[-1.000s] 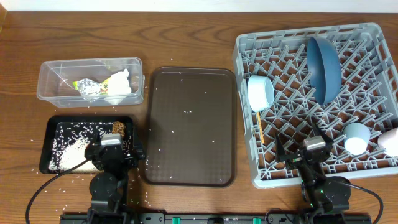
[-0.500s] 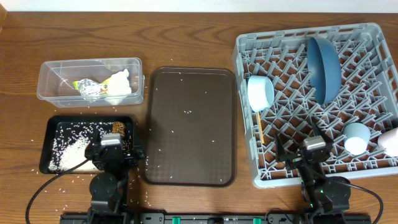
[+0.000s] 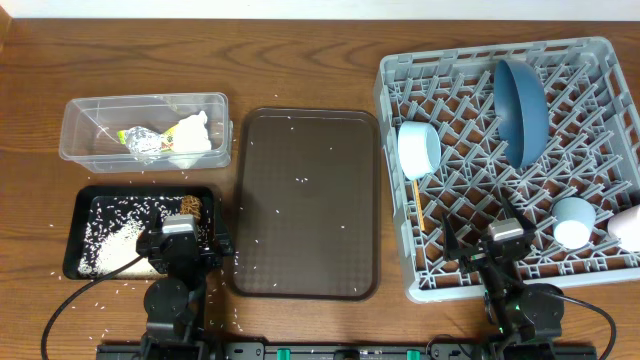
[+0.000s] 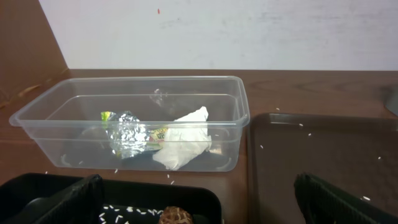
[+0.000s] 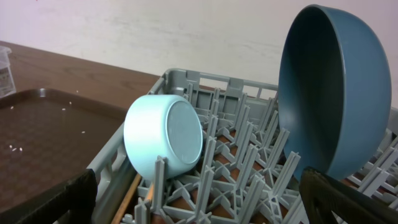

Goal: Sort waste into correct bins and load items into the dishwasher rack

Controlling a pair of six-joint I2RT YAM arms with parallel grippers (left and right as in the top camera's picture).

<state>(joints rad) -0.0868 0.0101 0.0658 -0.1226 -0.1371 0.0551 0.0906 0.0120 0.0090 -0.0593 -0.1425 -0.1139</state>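
Note:
The clear bin [image 3: 145, 128] holds crumpled wrappers [image 4: 127, 135] and white tissue [image 4: 183, 138]. The black bin [image 3: 85, 215] holds rice [image 3: 105, 250] and a brown lump [image 4: 176, 216]. My left gripper [image 3: 182, 243] hovers open over the black bin's right end, nothing between its fingers [image 4: 68, 202]. In the grey rack [image 3: 480, 50] stand the blue plate [image 3: 522, 110], the bowl [image 3: 418, 150], a light-blue cup [image 3: 573, 222] and a pink cup [image 3: 628, 228]. My right gripper [image 3: 497, 243] is open and empty over the rack's front edge, facing the bowl [image 5: 165, 140] and the plate [image 5: 336, 93].
A brown serving tray [image 3: 305, 200] dotted with rice grains lies between the bins and the rack. Loose grains are scattered on the wooden table around the black bin. A thin orange-brown stick [image 3: 418, 205] lies in the rack under the bowl.

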